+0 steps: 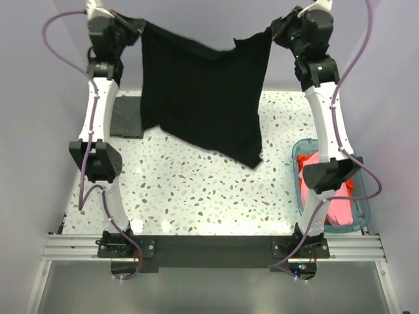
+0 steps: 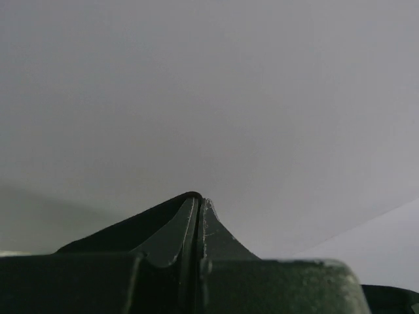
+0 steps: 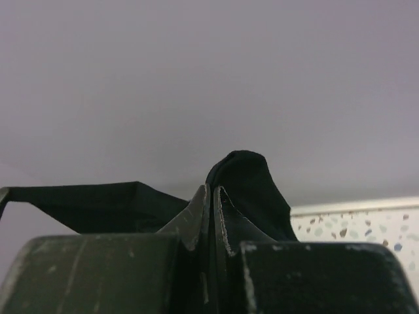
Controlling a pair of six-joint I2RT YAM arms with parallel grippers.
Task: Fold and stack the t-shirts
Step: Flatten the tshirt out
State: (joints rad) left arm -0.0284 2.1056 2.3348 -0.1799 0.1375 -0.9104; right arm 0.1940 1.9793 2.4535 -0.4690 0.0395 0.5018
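Fingers (image 3: 191, 222), both pairs, clamp black t-shirt (image 1: 203, 98) | full drape: top view only

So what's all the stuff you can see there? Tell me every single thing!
black t-shirt: one, black, held up in the air between the two end effectors, hanging above the table
dark grey t-shirt: one, dark grey, folded flat at the far left of the table, partly hidden behind the black one
pink t-shirt: one, pink, bunched in the bin
orange t-shirt: one, orange, bunched in the bin's far end
bin: one, see-through bluish, near right of the table
table: one, white with speckles, under everything
left end effector: one, dark, shut on the black t-shirt's left top corner
right end effector: one, dark, shut on its right top corner
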